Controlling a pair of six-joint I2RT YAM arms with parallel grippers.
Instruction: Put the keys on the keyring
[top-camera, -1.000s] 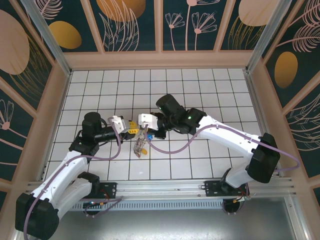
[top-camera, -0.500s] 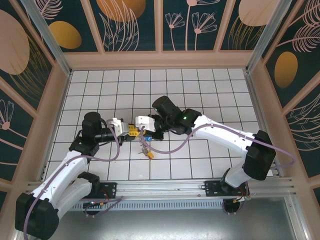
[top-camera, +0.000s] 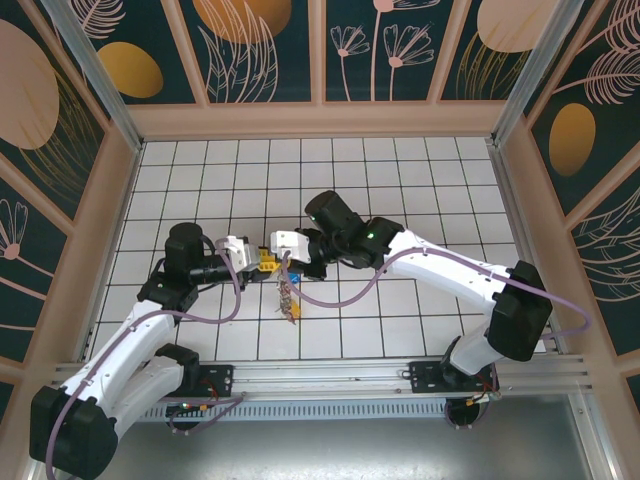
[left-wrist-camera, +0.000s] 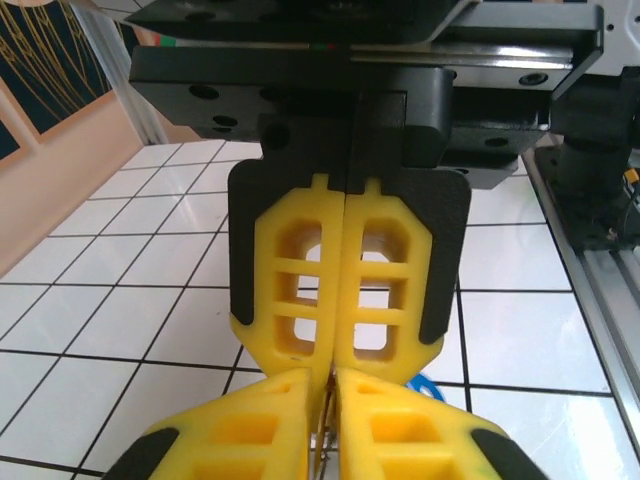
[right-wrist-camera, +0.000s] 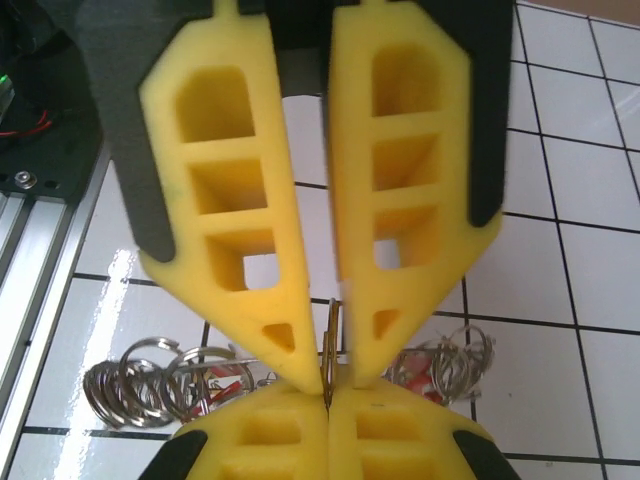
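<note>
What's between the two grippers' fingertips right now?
The keyring, edge-on: a thin metal strip pinched by the shut right gripper, with the left gripper closing on it. Right wrist view.

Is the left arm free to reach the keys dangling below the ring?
Probably not. The left gripper is closing on the keyring, tip to tip with the right gripper, and the keys hang just beneath; it would have to back off first.

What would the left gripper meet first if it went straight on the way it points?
The right gripper, which faces the left gripper tip to tip; the right one pinches the thin edge of the keyring.
</note>
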